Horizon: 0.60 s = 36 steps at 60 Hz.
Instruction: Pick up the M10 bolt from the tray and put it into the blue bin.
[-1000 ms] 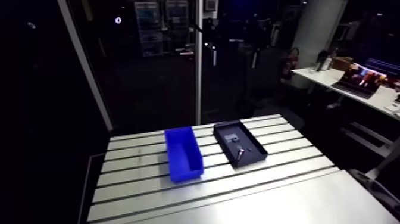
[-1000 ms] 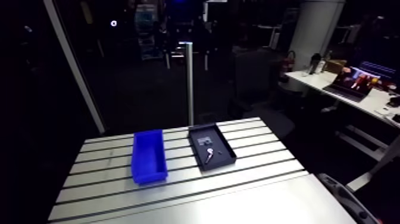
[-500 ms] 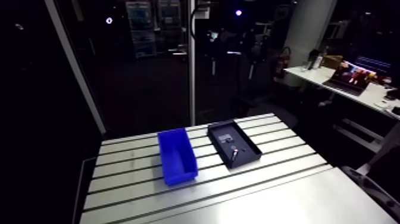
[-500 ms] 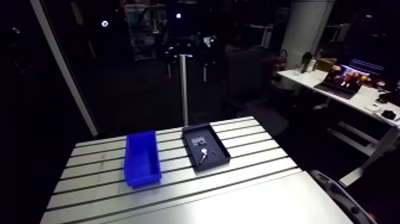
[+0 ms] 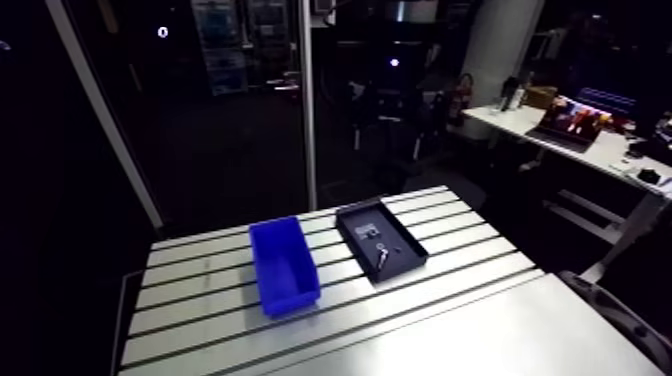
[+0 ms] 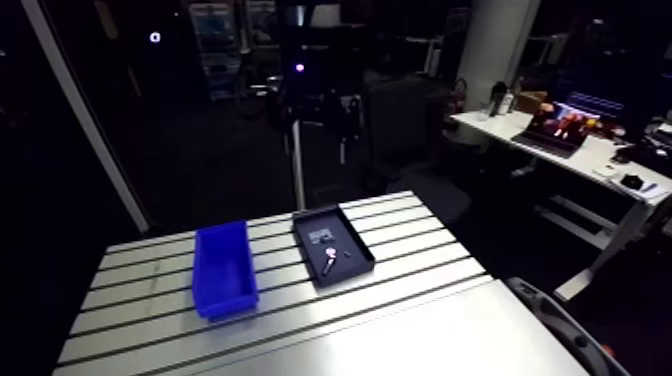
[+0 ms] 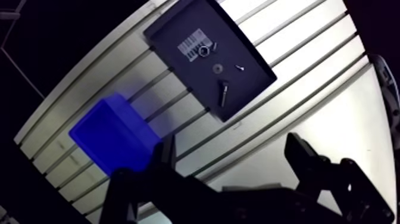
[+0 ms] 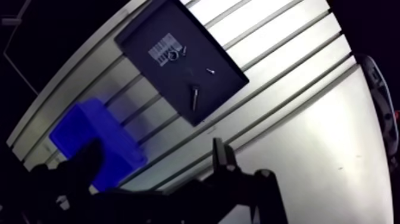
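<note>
fingers (image 7: 302, 158) spread wide apart, holding nothing

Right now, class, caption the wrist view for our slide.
Open gripper hovers high over black tray holding the bolt, blue bin alongside.

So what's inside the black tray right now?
In the black tray: one long bolt, a ring-shaped part by a barcode label, and a few smaller fasteners. Nothing covers them; anything beneath the label is hidden.

Arm view oblique from afar; wrist view overhead; both share tray (image 7: 241, 89).
</note>
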Available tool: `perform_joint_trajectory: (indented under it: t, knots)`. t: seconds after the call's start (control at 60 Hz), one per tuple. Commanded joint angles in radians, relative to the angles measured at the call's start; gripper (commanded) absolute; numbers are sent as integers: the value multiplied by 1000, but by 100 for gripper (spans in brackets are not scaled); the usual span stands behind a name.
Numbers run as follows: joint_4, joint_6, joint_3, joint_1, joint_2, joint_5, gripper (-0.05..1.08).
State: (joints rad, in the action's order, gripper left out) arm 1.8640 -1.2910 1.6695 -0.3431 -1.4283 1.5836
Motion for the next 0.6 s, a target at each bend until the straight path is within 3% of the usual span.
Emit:
perform_joint_trajectory:
  t: [0.017,0.483,0.6]
  knots:
    - [49,14,47,-8,21,2,1]
    - [127,13,110,-19,88,8,1]
    - [147,13,123,-22,101,8,7]
